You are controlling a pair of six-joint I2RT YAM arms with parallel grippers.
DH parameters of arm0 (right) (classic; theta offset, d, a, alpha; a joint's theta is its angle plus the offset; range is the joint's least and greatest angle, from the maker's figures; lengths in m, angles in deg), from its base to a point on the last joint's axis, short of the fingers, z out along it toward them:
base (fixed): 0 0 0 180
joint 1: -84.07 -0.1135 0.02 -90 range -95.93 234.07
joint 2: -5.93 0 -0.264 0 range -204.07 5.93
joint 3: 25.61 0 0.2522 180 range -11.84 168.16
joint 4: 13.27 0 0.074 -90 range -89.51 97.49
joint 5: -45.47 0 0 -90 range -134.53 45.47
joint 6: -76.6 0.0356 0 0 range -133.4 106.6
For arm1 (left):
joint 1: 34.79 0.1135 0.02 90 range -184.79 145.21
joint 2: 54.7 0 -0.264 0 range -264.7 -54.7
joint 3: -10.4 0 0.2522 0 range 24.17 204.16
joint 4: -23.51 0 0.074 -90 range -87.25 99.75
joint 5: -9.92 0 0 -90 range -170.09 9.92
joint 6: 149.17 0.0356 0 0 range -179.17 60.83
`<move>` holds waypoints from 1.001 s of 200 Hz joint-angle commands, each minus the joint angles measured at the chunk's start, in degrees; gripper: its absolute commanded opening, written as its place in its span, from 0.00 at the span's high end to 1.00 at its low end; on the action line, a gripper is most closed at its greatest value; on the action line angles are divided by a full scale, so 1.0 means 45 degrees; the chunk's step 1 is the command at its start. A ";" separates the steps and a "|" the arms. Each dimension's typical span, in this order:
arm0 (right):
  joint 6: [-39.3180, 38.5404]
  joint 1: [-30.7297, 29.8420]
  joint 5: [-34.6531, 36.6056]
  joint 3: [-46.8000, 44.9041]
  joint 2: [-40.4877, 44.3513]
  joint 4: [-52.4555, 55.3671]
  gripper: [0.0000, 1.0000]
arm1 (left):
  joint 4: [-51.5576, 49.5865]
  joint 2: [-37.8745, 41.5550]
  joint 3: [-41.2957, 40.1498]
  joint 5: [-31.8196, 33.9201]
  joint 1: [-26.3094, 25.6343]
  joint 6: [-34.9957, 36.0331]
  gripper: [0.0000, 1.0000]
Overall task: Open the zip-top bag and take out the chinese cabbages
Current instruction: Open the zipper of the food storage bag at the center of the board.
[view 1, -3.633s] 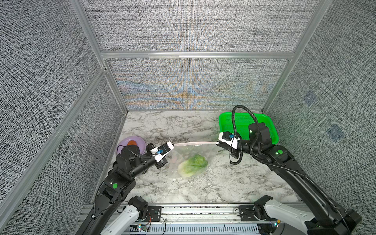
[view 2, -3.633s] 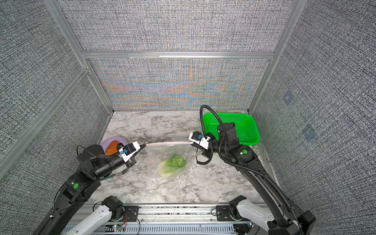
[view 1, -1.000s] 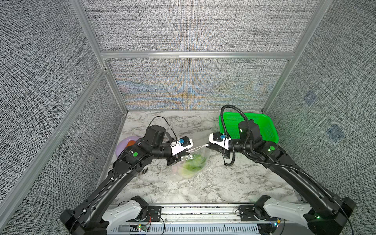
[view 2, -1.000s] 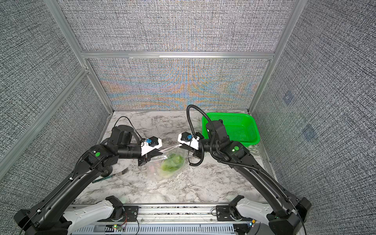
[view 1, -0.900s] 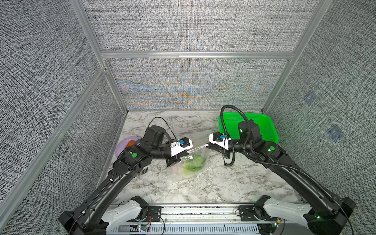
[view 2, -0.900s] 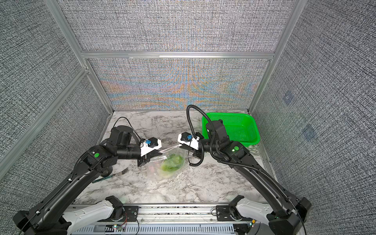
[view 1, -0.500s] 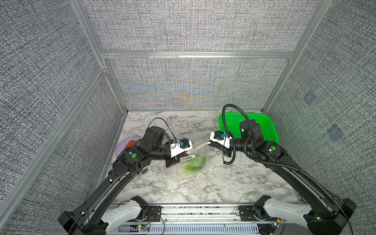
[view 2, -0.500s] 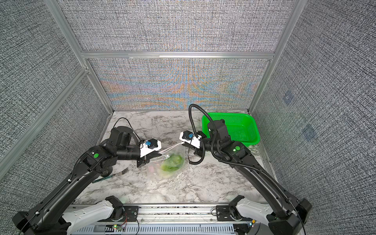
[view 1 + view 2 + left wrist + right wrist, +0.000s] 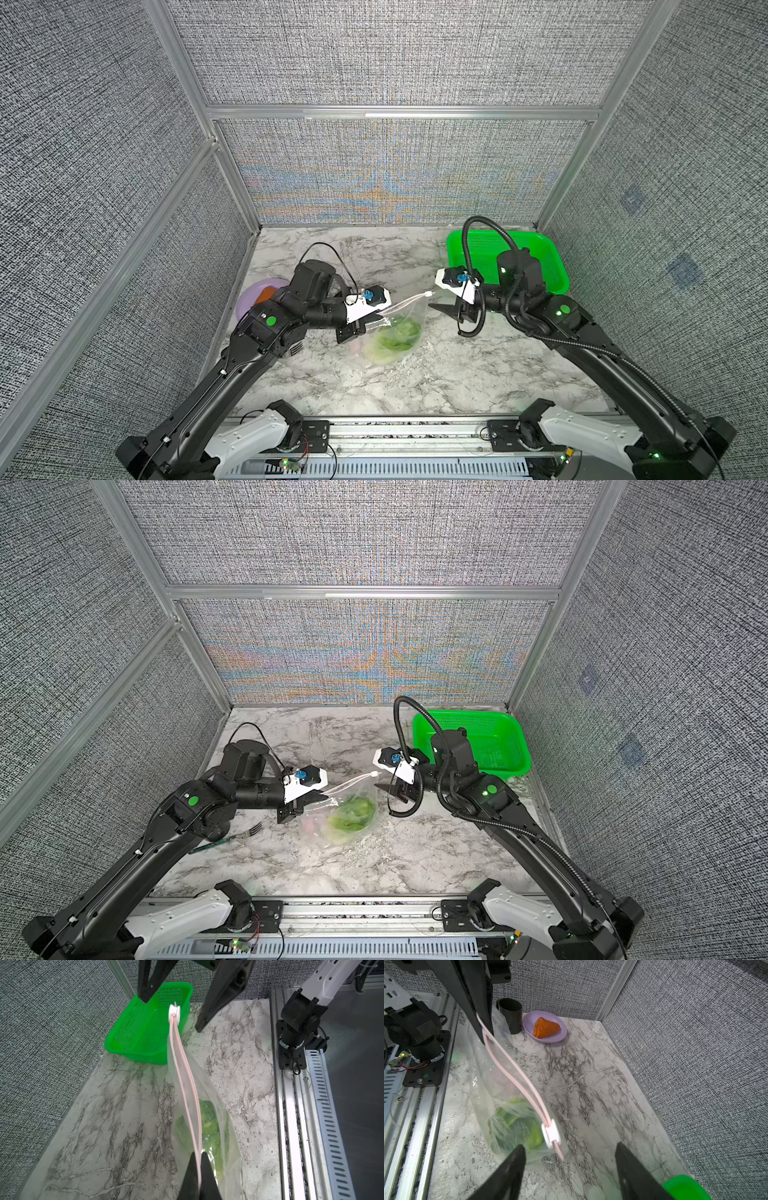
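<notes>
left gripper [image 9: 198, 1157]: fingers pinched tight on the zip strip [image 9: 182, 1076] at the bag's 9 o'clock end, holding that edge up.
right gripper [image 9: 570, 1146]: fingers spread wide, gripping nothing. They sit either side of the slider [image 9: 551, 1133], just beside it and not touching.
bag [image 9: 405, 309]: near the middle of the table [image 9: 457, 374], bottom resting on the marble, top edge lifted. The two pink tracks of the strip stand parted from the left fingers to the slider, which is at the bag's 2 o'clock end.
cabbage [image 9: 351, 814]: inside the bag, down in its low part against the table.
basket [image 9: 557, 266]: green, at 2 o'clock in the back corner.
plate [image 9: 562, 1032]: purple, at 9 o'clock by the wall, with an orange wedge [image 9: 546, 1027] on it.
cup [image 9: 510, 1014]: black, just beside the plate.
fork [image 9: 249, 832]: at 8 o'clock, partly under the left arm.
</notes>
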 commanded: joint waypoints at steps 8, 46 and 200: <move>0.0927 -0.0007 0.0353 -0.0664 0.0924 -0.2329 0.02 | 0.0420 0.0012 0.0137 0.0456 -0.0001 -0.0459 1.00; 0.3251 0.0022 0.3141 -0.0850 0.1542 -0.3782 0.02 | 0.0400 -0.0252 0.1189 0.2724 0.0350 -0.0874 1.00; 0.6059 0.0275 0.6466 -0.1172 0.1928 -0.3799 0.08 | -0.1450 -0.6511 0.5714 0.8476 0.0116 -0.0090 1.00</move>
